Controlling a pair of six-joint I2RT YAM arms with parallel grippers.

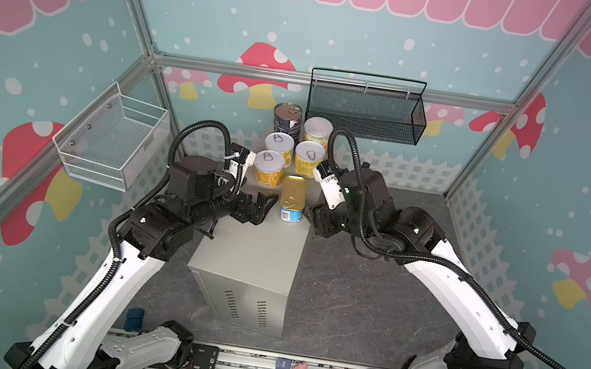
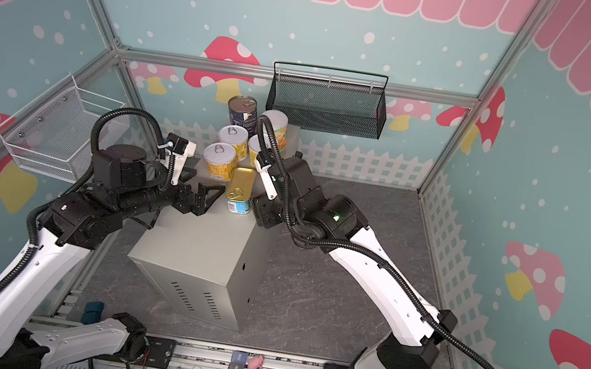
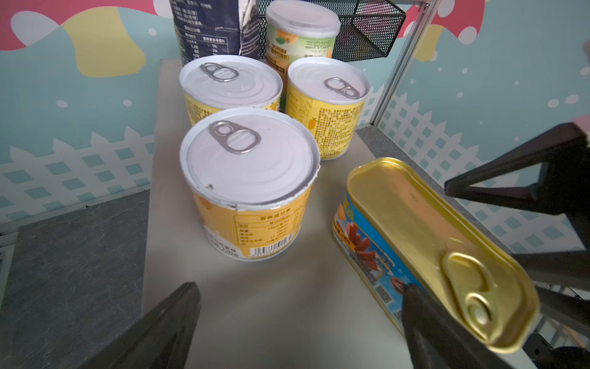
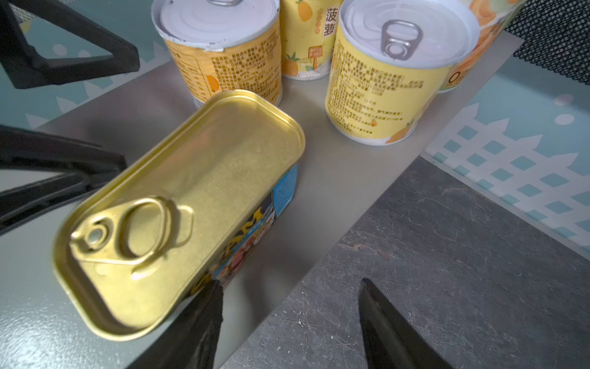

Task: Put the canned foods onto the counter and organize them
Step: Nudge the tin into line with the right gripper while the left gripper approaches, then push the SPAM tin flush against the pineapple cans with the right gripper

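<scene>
All six tins stand on the desk (image 1: pixel 253 263), the tall beige-grey metal box. The navy can (image 1: pixel 287 117) and the white-lidded can (image 1: pixel 318 129) are at the far end, with the three short yellow cans (image 1: pixel 269 168) bunched in front of them. The flat gold-topped tin (image 1: pixel 292 198) lies nearest, close to the desk's right edge.

The left gripper (image 1: pixel 254 210) hangs just left of that tin, its jaws spread wide and empty. The right gripper (image 1: pixel 315 220) sits just right of it, jaws parted and grasping nothing. One of its fingers is close against the tin's blue side, though I can't tell whether it touches; the other is out past the edge.

This looks to me like the tidying stage, with the tin left to square up. I'd nudge it inward from the right, low on its side wall rather than on the lid rim. Go slowly, so it slides and doesn't tip or twist. The left jaws can serve as a stop, keeping it off the nearest yellow can.
</scene>
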